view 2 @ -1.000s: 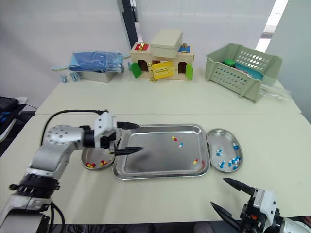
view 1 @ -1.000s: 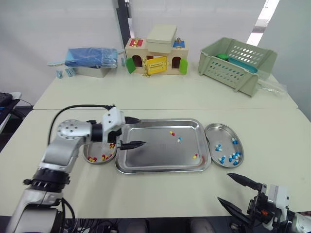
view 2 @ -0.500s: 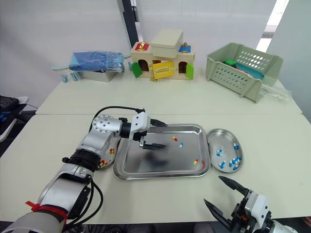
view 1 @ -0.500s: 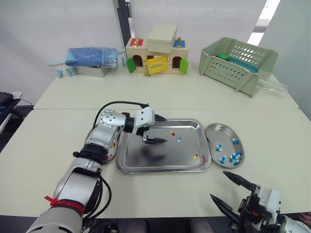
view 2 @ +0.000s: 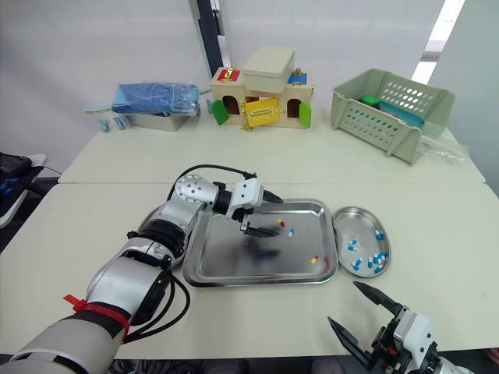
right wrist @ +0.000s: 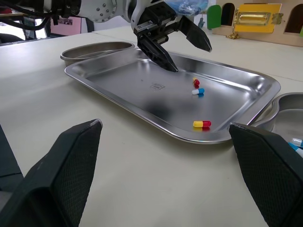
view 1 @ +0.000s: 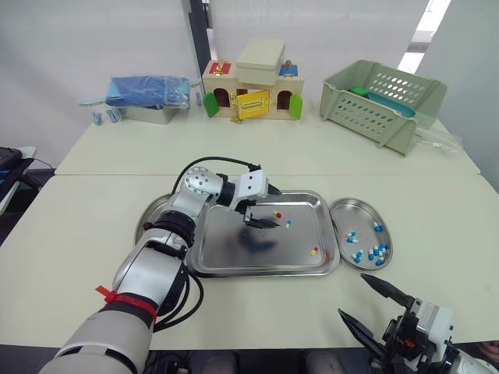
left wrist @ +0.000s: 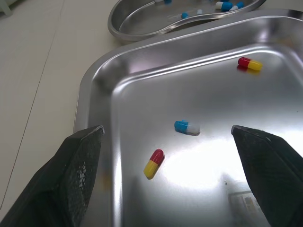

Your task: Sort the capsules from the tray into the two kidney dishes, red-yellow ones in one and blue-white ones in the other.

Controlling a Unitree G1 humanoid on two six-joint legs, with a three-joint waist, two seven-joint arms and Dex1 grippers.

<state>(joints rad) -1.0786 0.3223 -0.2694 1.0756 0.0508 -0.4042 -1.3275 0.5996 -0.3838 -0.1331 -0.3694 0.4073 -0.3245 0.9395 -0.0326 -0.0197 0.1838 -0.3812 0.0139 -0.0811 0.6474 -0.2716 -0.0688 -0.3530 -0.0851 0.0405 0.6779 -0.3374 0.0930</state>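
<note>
The left gripper, a second ago at the left edge of the tray by the left kidney dish, now hangs over the tray's far middle part, jaws apart, just beside a red-yellow capsule and a blue-white capsule.

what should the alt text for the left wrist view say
The open left claw hangs over a steel tray, a red-yellow capsule and a blue-white capsule between its fingers. Another red-yellow capsule lies farther off; past the tray sits a dish of blue-white capsules.
</note>
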